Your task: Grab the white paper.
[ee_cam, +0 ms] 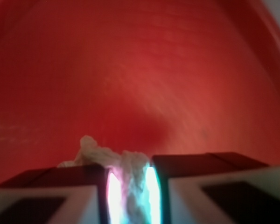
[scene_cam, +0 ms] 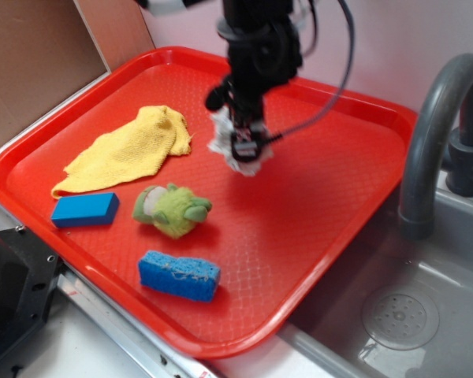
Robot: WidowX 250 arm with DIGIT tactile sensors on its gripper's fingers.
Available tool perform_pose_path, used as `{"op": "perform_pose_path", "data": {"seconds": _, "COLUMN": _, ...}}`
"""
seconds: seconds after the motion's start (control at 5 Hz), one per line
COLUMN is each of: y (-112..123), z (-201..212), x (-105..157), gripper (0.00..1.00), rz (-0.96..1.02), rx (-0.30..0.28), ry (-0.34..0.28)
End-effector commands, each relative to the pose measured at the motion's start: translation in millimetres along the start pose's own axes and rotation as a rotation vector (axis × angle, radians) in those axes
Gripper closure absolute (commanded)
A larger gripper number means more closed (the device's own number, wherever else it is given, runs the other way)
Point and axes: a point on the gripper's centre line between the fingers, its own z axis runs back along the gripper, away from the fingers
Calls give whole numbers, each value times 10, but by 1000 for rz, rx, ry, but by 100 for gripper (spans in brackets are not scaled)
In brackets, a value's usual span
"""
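The white paper (scene_cam: 223, 138) is a small crumpled off-white wad near the middle of the red tray (scene_cam: 323, 213). My gripper (scene_cam: 246, 150) has come down on it from above and is shut on it. In the wrist view the paper (ee_cam: 130, 179) is squeezed between the two fingers, with a wrinkled lump sticking out past the left finger (ee_cam: 60, 186). The gripper (ee_cam: 130, 186) has only a narrow gap, filled by the paper. The wad is lifted off the tray.
On the tray lie a yellow cloth (scene_cam: 130, 148) at the left, a green plush toy (scene_cam: 172, 209), a blue block (scene_cam: 84, 209) and a blue sponge (scene_cam: 179, 276). A grey sink (scene_cam: 402, 315) with a faucet (scene_cam: 437, 134) sits to the right.
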Motion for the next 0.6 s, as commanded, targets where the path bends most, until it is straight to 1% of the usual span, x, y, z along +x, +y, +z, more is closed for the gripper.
{"op": "perform_pose_path", "data": {"seconds": 0.0, "y": -20, "z": 926, "x": -613, "gripper": 100, "rz": 518, "rx": -68, "ry": -226}}
{"op": "perform_pose_path", "data": {"seconds": 0.2, "y": -77, "z": 1078, "x": -785, "gripper": 100, "rz": 729, "rx": -18, "ry": -224}}
{"op": "perform_pose_path", "data": {"seconds": 0.4, "y": -20, "z": 1039, "x": -682, "gripper": 100, "rz": 589, "rx": -45, "ry": -131}}
